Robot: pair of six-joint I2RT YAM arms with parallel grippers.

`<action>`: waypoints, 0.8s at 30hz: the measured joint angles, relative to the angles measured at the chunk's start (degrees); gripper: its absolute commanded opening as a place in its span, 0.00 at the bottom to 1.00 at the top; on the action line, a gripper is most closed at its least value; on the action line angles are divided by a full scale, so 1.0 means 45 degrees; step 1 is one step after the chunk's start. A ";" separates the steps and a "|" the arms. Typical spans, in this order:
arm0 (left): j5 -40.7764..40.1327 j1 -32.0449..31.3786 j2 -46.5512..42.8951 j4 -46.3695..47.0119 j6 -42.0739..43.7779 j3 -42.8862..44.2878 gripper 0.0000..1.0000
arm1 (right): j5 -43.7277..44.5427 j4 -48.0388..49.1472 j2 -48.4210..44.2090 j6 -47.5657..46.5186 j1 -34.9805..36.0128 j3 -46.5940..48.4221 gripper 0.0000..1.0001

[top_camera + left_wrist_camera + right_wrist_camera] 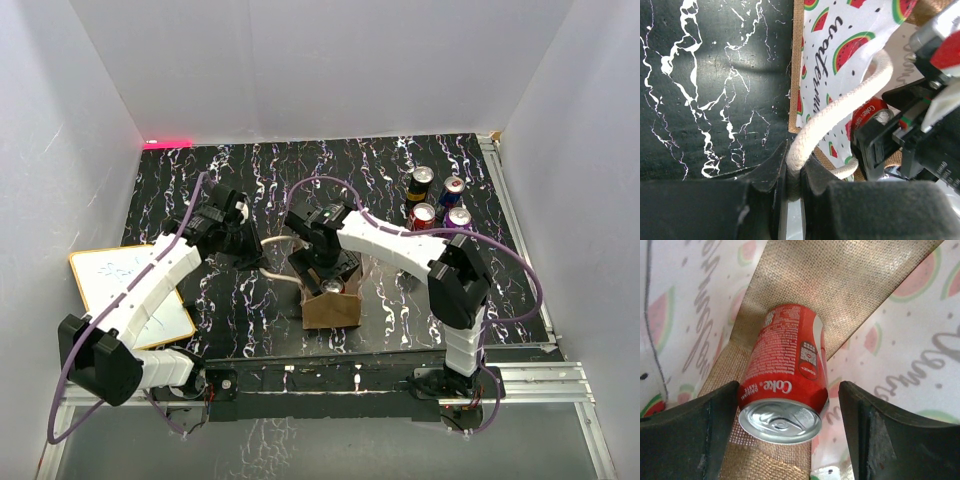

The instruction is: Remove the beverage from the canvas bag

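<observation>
Between white walls, a black, white-veined table (250, 165); near its front edge, a small tan-brown canvas bag (335, 312).

Left wrist: pinches the cream rope handle (840, 115) in the left hand (794, 172), probably to hold the mouth open. Reads "waterm…" on the watermelon-print lining (840, 35).

Right wrist: reaches into the bag with the right hand (787, 400) spread, straddling a red aluminium can (785, 365) lettered "Coke ORIGINAL TASTE".
</observation>
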 measured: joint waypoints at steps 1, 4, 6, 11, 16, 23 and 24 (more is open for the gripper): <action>-0.0010 0.0000 0.0068 0.0019 0.0000 0.0005 0.00 | -0.0097 -0.0005 0.0000 0.0005 0.0010 0.0063 0.89; -0.0029 0.0000 0.0199 0.0053 0.0000 -0.0024 0.00 | -0.0214 -0.0068 -0.0136 0.0019 0.0010 -0.0034 0.97; -0.0029 0.0000 0.0189 0.0073 -0.0010 -0.0121 0.00 | -0.0223 0.0097 -0.0554 0.0034 0.0010 -0.0631 0.99; 0.0180 0.0000 0.0180 0.0316 -0.0087 -0.0675 0.00 | -0.0209 0.0461 -0.1336 0.0068 0.0010 -0.1996 0.99; 0.0423 0.0000 0.0170 0.0374 -0.0165 -0.0942 0.00 | -0.0170 0.0787 -0.1035 0.0068 0.0024 -0.1991 0.88; 0.0597 0.0000 -0.0049 0.0481 -0.0233 -0.1141 0.00 | -0.0408 0.1093 -0.0894 0.0151 0.0107 -0.1977 0.50; 0.0631 0.0000 -0.0049 0.0500 -0.0243 -0.1141 0.00 | -0.0369 0.1044 -0.0879 0.0189 0.0117 -0.1909 0.44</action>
